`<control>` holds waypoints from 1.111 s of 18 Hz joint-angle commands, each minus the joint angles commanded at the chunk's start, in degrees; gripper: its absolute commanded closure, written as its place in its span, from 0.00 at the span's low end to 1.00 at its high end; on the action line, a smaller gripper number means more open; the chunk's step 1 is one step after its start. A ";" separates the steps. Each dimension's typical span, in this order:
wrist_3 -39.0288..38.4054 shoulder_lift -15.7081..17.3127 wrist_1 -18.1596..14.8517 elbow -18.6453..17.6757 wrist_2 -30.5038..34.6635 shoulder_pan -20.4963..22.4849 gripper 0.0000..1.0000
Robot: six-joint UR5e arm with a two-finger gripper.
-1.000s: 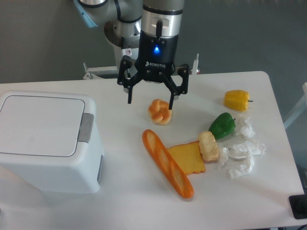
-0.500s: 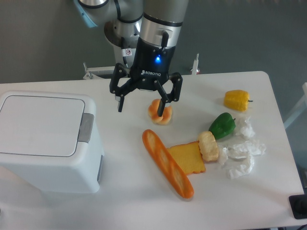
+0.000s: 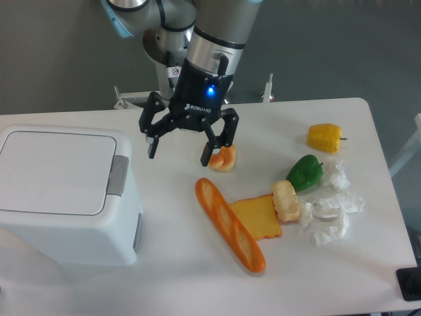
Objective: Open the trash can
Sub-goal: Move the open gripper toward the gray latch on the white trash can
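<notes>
The trash can (image 3: 66, 194) is a large white box-shaped bin at the left of the table, its flat lid down and a grey latch (image 3: 119, 176) on its right edge. My gripper (image 3: 179, 155) hangs open above the table just right of the bin, tilted, with nothing between its fingers. Its left fingertip (image 3: 151, 150) is a short way right of and above the latch, not touching it.
A small orange pastry (image 3: 225, 158) lies partly behind the right finger. A long baguette (image 3: 230, 225), a toast slice (image 3: 256, 218), a pale roll (image 3: 285, 200), a green pepper (image 3: 305, 172), a yellow pepper (image 3: 325, 137) and crumpled white paper (image 3: 332, 210) lie to the right.
The gripper has moved left toward the trash can and tilted, staying open. The bin and the food have not moved.
</notes>
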 joint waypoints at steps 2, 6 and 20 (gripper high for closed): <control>0.26 -0.27 0.00 0.00 0.00 -0.62 0.00; 0.53 -0.70 0.00 0.00 0.09 -0.97 0.00; 0.62 -2.64 0.18 0.09 0.35 -2.82 0.00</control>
